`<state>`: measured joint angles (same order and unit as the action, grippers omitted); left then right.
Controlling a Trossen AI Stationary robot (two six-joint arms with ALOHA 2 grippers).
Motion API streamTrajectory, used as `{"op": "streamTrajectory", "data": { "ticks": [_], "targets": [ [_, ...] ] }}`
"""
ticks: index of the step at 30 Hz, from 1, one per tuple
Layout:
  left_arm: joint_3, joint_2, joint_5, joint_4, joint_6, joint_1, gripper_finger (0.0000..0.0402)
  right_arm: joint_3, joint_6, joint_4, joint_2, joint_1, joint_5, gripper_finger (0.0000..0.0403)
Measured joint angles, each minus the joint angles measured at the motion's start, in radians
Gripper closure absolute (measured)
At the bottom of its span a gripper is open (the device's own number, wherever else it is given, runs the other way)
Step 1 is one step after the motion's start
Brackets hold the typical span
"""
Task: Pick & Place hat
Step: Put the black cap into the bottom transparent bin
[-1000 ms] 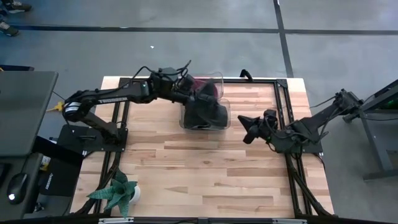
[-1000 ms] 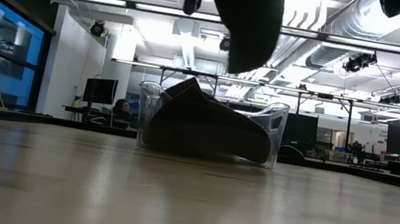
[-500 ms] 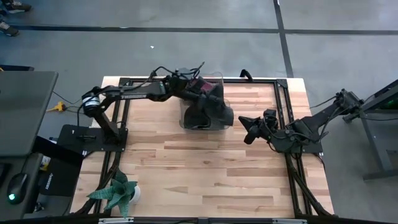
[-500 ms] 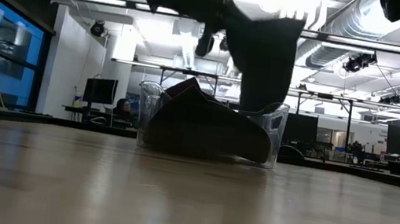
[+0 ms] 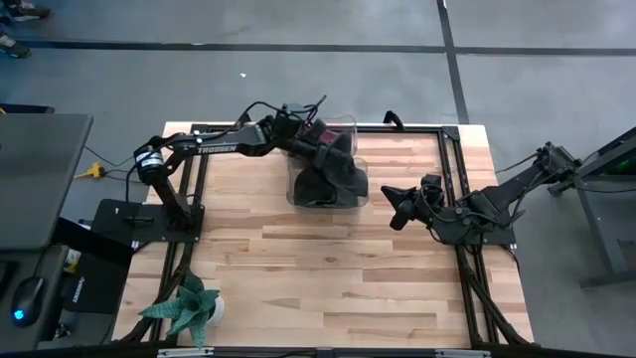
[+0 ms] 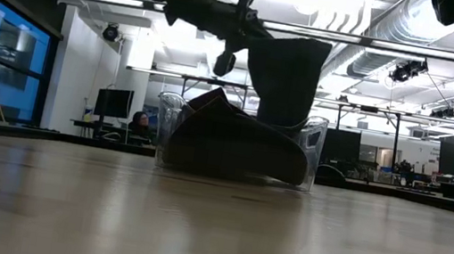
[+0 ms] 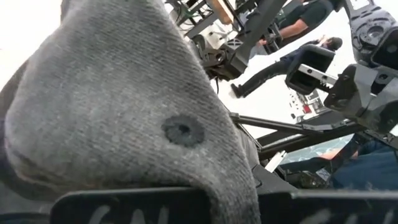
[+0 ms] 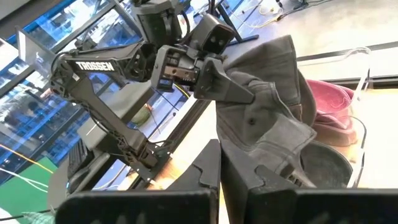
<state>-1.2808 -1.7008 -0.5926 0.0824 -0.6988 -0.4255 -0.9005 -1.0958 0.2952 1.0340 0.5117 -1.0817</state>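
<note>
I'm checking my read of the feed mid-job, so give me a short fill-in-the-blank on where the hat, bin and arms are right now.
1. The left gripper is shut on a grey ____.
2. That hat hangs above a clear plastic ____ at the table's far edge.
3. A second hat in the bin is ____ in colour.
4. The right gripper waits, shut, on the bin's ____ side.

Missing words: hat; bin; pink; right
</note>
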Motion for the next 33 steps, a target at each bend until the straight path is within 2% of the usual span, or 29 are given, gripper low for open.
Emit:
{"op": "streamTrajectory", "data": {
  "ticks": [9, 13, 19, 24, 28, 33],
  "targets": [
    [0.000, -0.053, -0.001, 0.073, -0.004, 0.017, 0.0401, -0.001, -0.004, 0.000, 0.000, 0.000, 0.004, 0.0403],
    [-0.004, -0.069, 0.054, 0.085, 0.002, 0.028, 0.0401, -0.001, -0.007, 0.000, 0.000, 0.000, 0.008, 0.0403],
    [-0.001, -0.118, 0.040, 0.035, -0.013, 0.027, 0.0401, -0.001, -0.008, 0.000, 0.000, 0.000, 0.010, 0.0403],
    [-0.002, -0.119, 0.101, -0.030, 0.003, 0.034, 0.0397, -0.001, -0.008, -0.002, 0.000, 0.000, 0.015, 0.0403],
    [-0.001, -0.105, 0.108, -0.031, 0.037, 0.034, 0.0375, -0.001, -0.008, -0.003, 0.000, 0.000, 0.015, 0.0403],
    [-0.001, -0.071, 0.132, -0.043, 0.040, 0.033, 0.0320, -0.001, -0.016, -0.002, 0.000, 0.000, 0.017, 0.0403]
  ]
}}
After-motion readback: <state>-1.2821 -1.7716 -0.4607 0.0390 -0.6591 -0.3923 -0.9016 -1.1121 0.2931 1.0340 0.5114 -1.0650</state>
